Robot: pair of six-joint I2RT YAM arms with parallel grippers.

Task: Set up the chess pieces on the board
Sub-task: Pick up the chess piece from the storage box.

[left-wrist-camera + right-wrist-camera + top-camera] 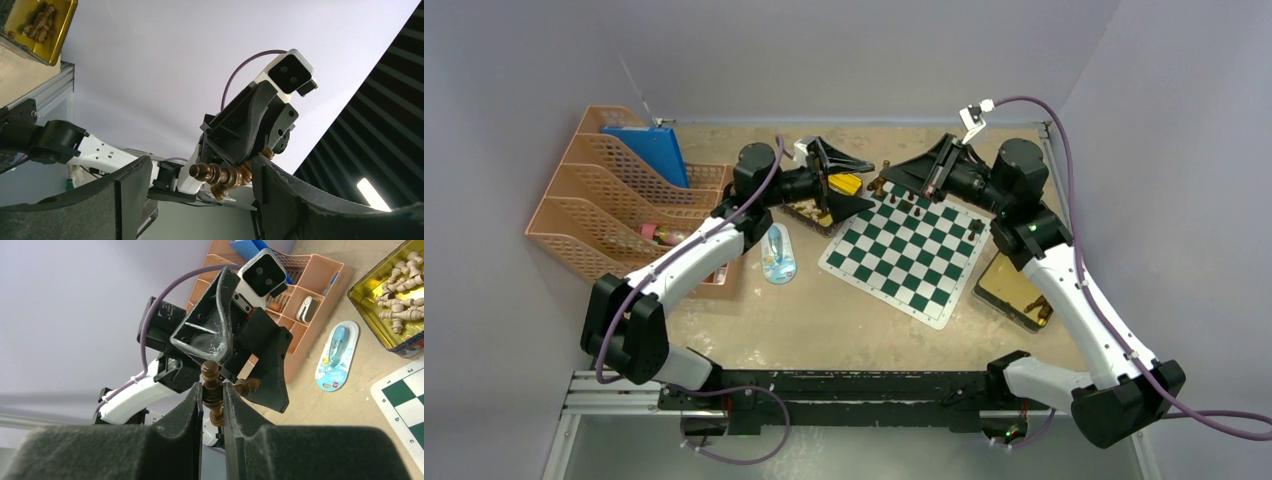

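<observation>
so far few dark pieces point(907, 206) stand on the board point(904, 262); most sit in tins point(1009, 285). right gripper point(212, 391) clamps one, left gripper point(200, 170) gapes.

Tan surface point(824, 320) below me. Board point(904, 262) lies skewed at centre. Gold tin point(1009, 285) near its right edge. Second tin point(367, 287) by its left corner. Blue packet point(778, 255) beside peach organiser point(594, 215), on my left.
</observation>
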